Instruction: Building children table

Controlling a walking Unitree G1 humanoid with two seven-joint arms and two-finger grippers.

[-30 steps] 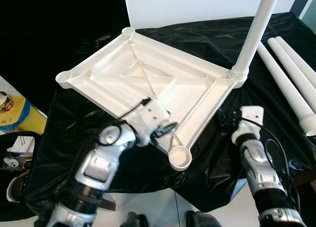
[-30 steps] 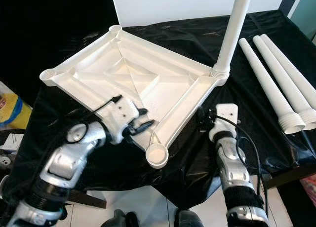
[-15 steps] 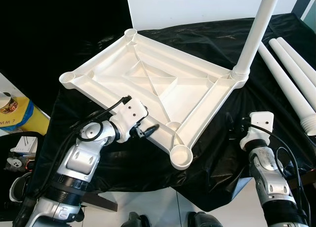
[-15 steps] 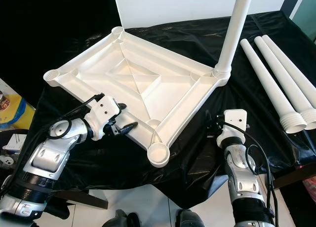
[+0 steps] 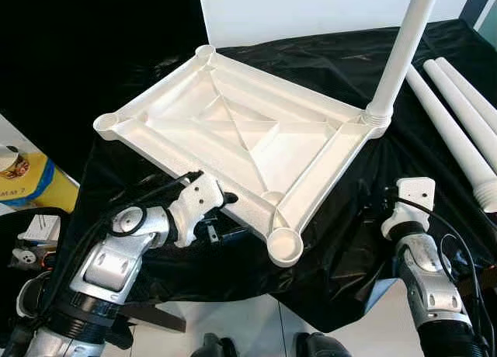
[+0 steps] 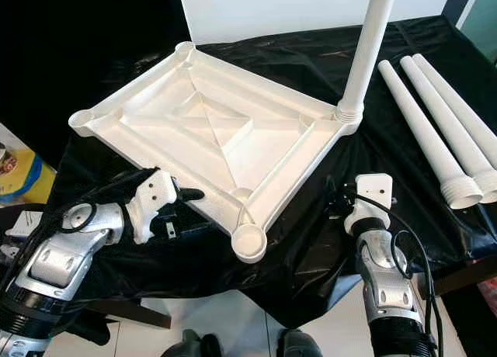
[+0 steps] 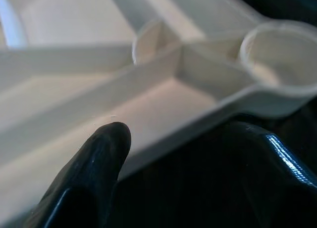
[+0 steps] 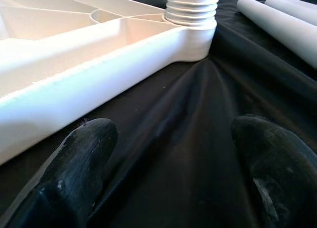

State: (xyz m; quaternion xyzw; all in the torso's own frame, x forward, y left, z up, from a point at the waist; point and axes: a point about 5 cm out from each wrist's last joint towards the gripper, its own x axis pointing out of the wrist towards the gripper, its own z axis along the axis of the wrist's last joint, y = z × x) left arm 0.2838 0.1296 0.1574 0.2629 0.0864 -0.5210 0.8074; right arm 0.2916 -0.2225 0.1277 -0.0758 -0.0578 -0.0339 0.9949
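The white tabletop (image 5: 233, 124) lies upside down on the black cloth (image 5: 342, 240). One white leg (image 5: 400, 50) stands screwed into its right corner socket. The sockets at the near corner (image 5: 284, 245), the left corner (image 5: 107, 124) and the far corner (image 5: 204, 53) are empty. My left gripper (image 5: 220, 216) is open at the tabletop's near-left rim, close to the near socket (image 7: 280, 52); one finger (image 7: 94, 173) overlaps the rim. My right gripper (image 6: 335, 200) is open low over the cloth, beside the tabletop's right edge (image 8: 74, 84) and short of the leg's threaded base (image 8: 192, 7).
Three loose white legs (image 5: 458, 132) lie on the cloth at the right. A white board (image 5: 311, 8) stands behind the table. A yellow and blue container (image 5: 27, 178) and small items (image 5: 27, 248) sit on the floor at the left.
My left gripper has drawn back from over the tabletop's ribs to its near-left rim. My right arm has pulled back slightly toward me. The tabletop has stayed put.
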